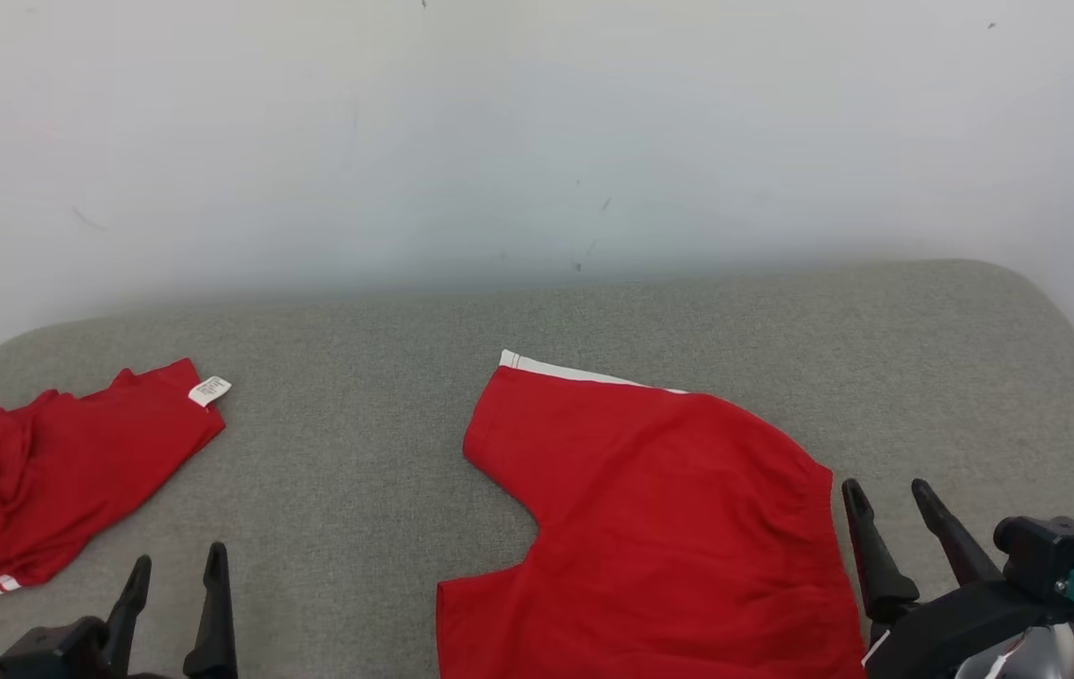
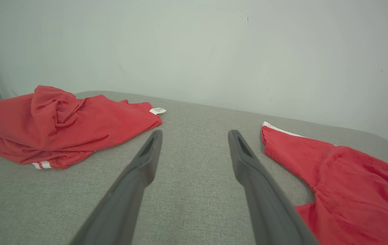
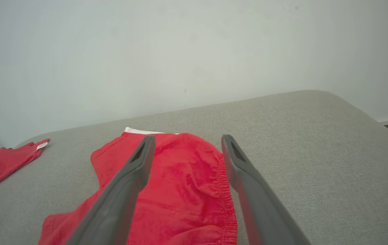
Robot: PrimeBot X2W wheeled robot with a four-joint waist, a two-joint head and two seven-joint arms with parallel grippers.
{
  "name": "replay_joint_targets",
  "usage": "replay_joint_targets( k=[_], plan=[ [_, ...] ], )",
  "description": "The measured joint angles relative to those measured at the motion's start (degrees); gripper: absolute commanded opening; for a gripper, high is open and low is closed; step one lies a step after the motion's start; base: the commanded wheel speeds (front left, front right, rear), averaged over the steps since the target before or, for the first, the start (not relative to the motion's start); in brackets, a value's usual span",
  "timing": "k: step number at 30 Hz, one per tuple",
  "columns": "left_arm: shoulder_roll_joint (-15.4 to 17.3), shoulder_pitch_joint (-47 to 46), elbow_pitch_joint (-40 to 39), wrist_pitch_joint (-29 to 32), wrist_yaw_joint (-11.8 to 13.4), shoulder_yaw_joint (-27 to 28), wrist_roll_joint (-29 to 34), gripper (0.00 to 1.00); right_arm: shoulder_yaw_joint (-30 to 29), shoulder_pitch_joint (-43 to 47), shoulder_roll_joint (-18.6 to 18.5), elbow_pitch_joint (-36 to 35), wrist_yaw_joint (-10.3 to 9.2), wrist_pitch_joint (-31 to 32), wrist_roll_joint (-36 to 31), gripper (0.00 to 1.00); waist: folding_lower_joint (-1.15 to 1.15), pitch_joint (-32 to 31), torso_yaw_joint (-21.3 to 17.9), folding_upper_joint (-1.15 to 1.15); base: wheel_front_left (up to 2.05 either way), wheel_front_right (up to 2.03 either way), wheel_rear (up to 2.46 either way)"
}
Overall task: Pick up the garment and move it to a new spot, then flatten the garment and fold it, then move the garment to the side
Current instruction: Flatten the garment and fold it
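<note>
- Dark fingers of the right gripper (image 1: 887, 488) stand apart and hold nothing. They sit just beside the right edge of the red shorts (image 1: 678, 528).
- Left gripper (image 1: 179, 556) is spread wide too and is empty. It sits over bare grey tabletop (image 1: 357, 443), between the shorts and a crumpled red garment (image 1: 46, 471) at the far left.
- Shorts lie in front of the robot, right of centre and mostly flat. One leg points toward the wall, with a white stripe (image 1: 584, 373) along its far hem. The gathered waistband runs next to the right gripper.
- Judging by this, the move to a new spot looks done and the flattening seems about finished. No fold shows yet.
- Next move likely calls for both grippers to come down on edges of the shorts, one at the waistband and one at a leg hem. They would then pinch the cloth and carry one half over the other without dragging the rest.
</note>
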Motion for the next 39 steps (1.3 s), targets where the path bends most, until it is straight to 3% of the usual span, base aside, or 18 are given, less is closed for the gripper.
replay_joint_targets(
  k=[11, 39],
  plan=[
    [-0.74, 0.87, -1.42, 1.8, 0.04, 0.4, 0.13, 1.0, 0.93, -0.33, -0.03, 3.01, 1.88, -3.21, -0.13, 1.0, 0.0, 0.45, 0.77, 0.01, 0.0, 0.0, 0.0],
    [-1.85, 2.0, -3.45, 7.56, 0.02, -0.13, 1.13, 1.0, 2.55, -1.64, -0.69, 7.55, 4.01, -7.46, -2.16, 1.0, 0.0, 1.44, 0.51, 0.0, 0.0, 0.0, 0.0]
  ],
)
